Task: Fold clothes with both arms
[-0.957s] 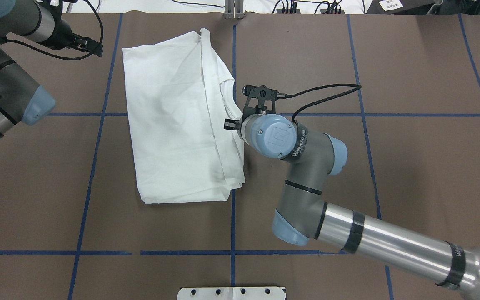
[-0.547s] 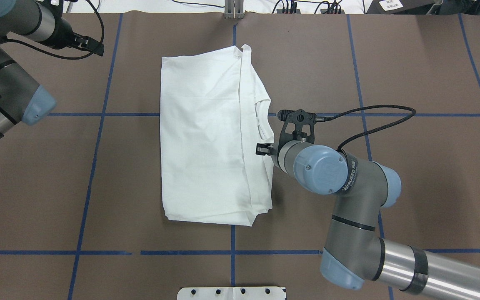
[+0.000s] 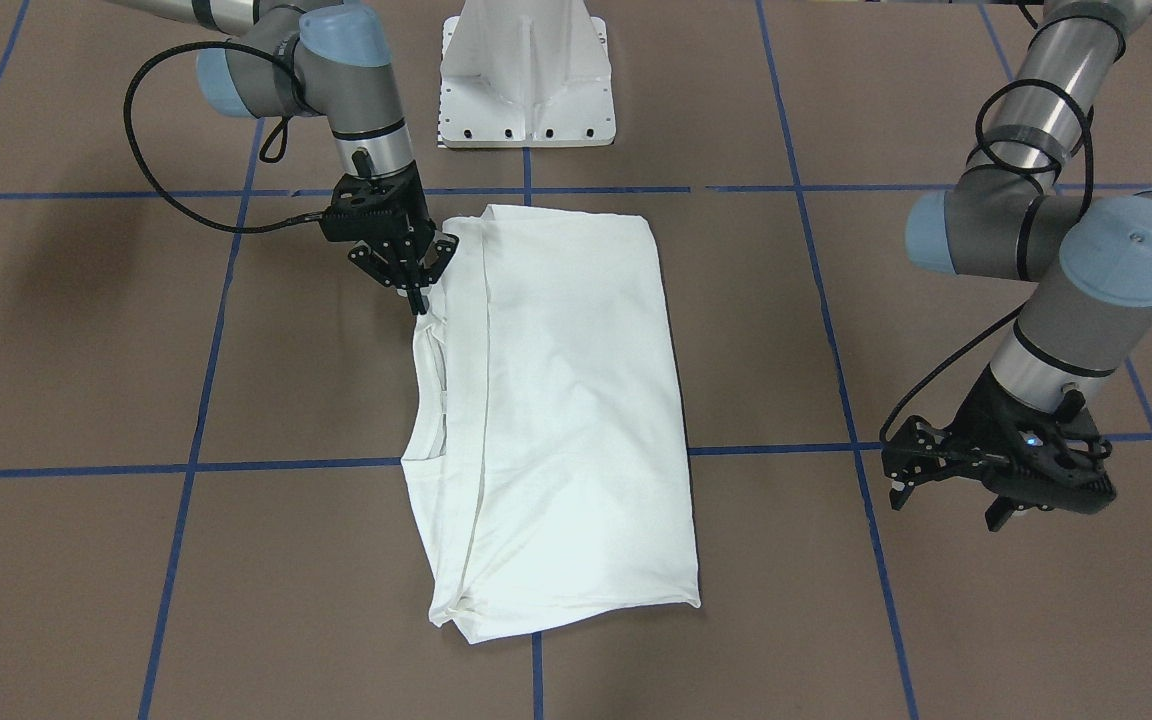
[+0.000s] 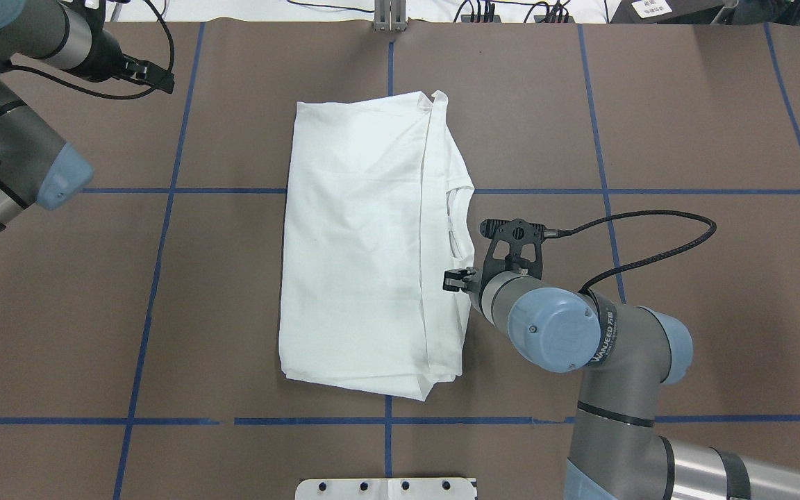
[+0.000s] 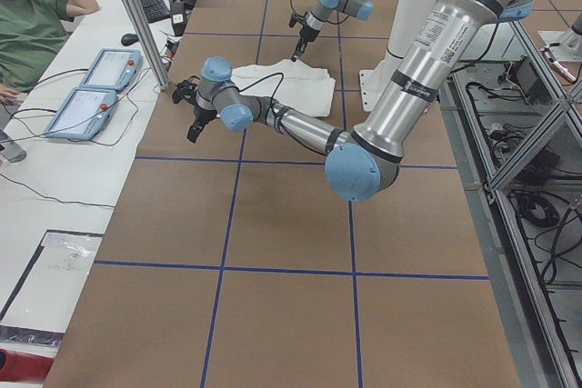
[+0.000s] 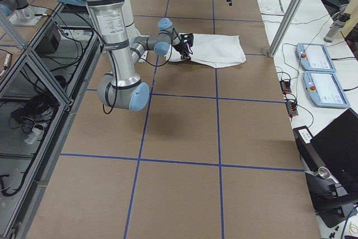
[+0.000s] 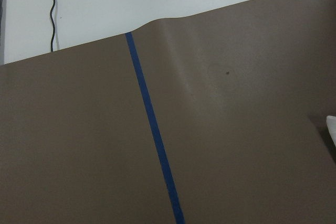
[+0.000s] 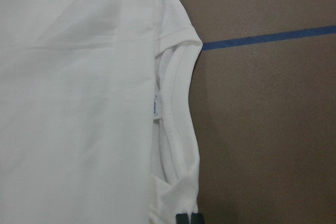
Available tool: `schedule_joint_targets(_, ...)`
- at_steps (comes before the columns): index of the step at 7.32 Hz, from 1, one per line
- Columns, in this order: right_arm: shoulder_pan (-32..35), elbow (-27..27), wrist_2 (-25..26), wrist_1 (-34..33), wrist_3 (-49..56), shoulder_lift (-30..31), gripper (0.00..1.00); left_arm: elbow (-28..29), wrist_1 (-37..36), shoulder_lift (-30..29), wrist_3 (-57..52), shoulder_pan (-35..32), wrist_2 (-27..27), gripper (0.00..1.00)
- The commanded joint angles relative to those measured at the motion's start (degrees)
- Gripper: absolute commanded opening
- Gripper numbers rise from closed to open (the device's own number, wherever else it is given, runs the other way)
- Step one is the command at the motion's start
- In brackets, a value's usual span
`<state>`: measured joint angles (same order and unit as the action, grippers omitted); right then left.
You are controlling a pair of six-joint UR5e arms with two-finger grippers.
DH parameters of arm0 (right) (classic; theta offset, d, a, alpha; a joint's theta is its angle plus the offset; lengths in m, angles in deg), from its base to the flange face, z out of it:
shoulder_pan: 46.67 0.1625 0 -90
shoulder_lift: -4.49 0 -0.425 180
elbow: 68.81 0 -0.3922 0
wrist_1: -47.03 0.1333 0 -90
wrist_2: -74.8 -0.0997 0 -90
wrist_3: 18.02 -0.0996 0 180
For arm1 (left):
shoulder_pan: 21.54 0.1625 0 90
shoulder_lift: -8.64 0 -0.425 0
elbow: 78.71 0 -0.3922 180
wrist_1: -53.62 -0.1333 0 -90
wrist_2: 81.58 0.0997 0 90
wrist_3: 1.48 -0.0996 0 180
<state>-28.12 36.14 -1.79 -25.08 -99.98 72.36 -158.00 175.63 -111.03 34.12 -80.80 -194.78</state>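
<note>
Shirt (image 4: 365, 236) — farther right, in right gripper (image 3: 420, 297)

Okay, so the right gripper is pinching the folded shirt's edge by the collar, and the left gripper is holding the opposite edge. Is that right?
Not quite. The right gripper does pinch the shirt at its edge by the collar. The left gripper holds nothing, though: it hangs open over the table, well apart from the shirt. The front-facing view shows this.

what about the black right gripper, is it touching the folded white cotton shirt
Touching. The right wrist view shows the black right gripper pinching the edge of the folded white cotton shirt.
</note>
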Motion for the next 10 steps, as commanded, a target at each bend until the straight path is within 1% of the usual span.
schedule_joint_targets(1,-1.76,2.43,0.57,-8.95,-1.00,-1.33,1.00,-0.08,-0.01,0.05,0.00,0.02,0.00,1.00)
schedule_joint_targets(2,-0.72,2.62,-1.70,-14.67,-0.22,-5.60,1.00,-0.17,-0.01,0.05,0.00,0.11,-0.09,1.00)
schedule_joint_targets(3,1.12,1.49,-3.20,-17.95,1.79,-9.30,1.00,-0.08,-0.01,0.05,-0.09,0.11,-0.09,1.00)
schedule_joint_targets(5,2.72,-6.56,-7.06,-18.68,7.50,-16.07,1.00,-0.69,0.25,0.75,0.00,0.11,-2.63,1.00)
schedule_joint_targets(6,2.72,-9.04,-10.65,-20.07,9.61,-17.67,1.00,-0.87,0.25,0.76,0.00,0.11,-2.90,1.00)
schedule_joint_targets(7,3.07,-9.07,-14.51,-24.09,14.59,-19.16,1.00,-0.87,0.25,0.76,0.00,0.11,-2.99,1.00)
schedule_joint_targets(8,3.07,-9.24,-15.34,-27.00,15.25,-20.57,1.00,-0.87,0.25,0.76,0.00,0.11,-2.99,1.00)
schedule_joint_targets(10,2.90,-11.86,-15.52,-28.43,15.26,-20.94,1.00,-0.87,0.25,0.76,0.00,0.28,-2.99,1.00)
